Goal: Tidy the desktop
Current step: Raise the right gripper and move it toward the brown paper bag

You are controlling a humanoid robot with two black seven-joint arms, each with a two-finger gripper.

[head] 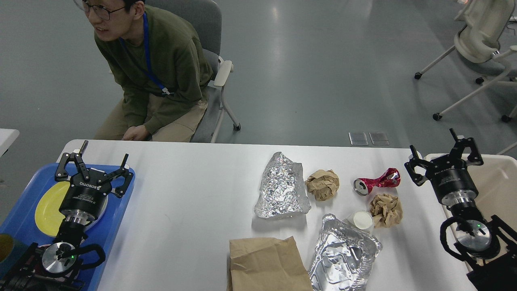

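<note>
The white desktop (185,202) holds litter on its right half: a crumpled foil sheet (281,186), two brown paper balls (322,184) (385,209), a crushed red can (376,181), a small white cup (362,220), a foil tray (341,254) and a flat brown paper bag (266,264). My left gripper (93,161) is open and empty above the blue tray (113,230). My right gripper (443,155) is open and empty at the table's right edge, just right of the can.
A yellow plate (46,210) lies in the blue tray under my left arm. A beige bin (499,190) stands off the right edge. A seated person (153,68) is behind the table's far left. Office chairs stand at the back right.
</note>
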